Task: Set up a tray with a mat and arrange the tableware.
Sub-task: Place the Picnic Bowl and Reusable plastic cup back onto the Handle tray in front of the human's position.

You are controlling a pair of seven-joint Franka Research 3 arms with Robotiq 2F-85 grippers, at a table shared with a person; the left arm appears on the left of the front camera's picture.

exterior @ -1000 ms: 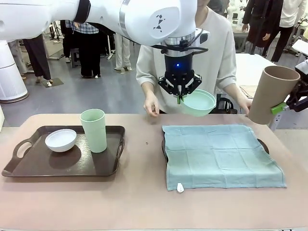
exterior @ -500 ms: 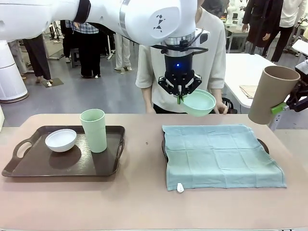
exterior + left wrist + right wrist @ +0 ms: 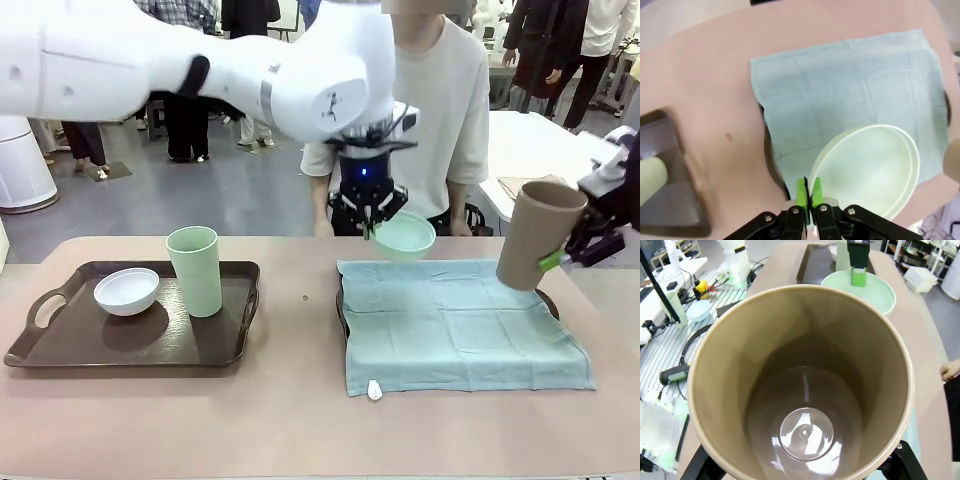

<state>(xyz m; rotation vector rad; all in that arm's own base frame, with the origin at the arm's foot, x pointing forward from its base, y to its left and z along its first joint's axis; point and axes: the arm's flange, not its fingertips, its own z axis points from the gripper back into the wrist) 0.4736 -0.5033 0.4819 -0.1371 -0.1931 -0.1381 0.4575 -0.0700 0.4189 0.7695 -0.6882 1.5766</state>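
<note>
Tableware is mid-transfer. The mint-green bowl (image 3: 405, 238) hangs tilted over the far edge of the mat (image 3: 460, 320), pinched by its rim in the left gripper (image 3: 369, 229), whose green pads are pressed together on the thin wall. The tan-brown tumbler (image 3: 535, 235) leans over the mat's far corner on the robot's right, its mouth turned towards the wrist. The right gripper (image 3: 552, 261) is clamped on it with the jaws set wide across its outside. The mat is already spread over the tray (image 3: 341, 305). The white bowl (image 3: 127, 290) and the pale-green tumbler (image 3: 196, 270) stand on a second tray (image 3: 120, 362) side by side, at the table's (image 3: 300, 430) other end.

The step in hand looks like placing the first two pieces. Next, the bowl probably needs lowering until its base rests flat on the cloth before the pads part. The tumbler likely has to be brought upright first, or it could tip on release.

The tray under the mat is almost wholly covered, with a dark rim peeking out at either side. The bowl hangs clear of the cloth. One finger of the right gripper is hidden behind the tumbler. A small white tag (image 3: 374, 390) at the mat's near edge is too small to make out.
</note>
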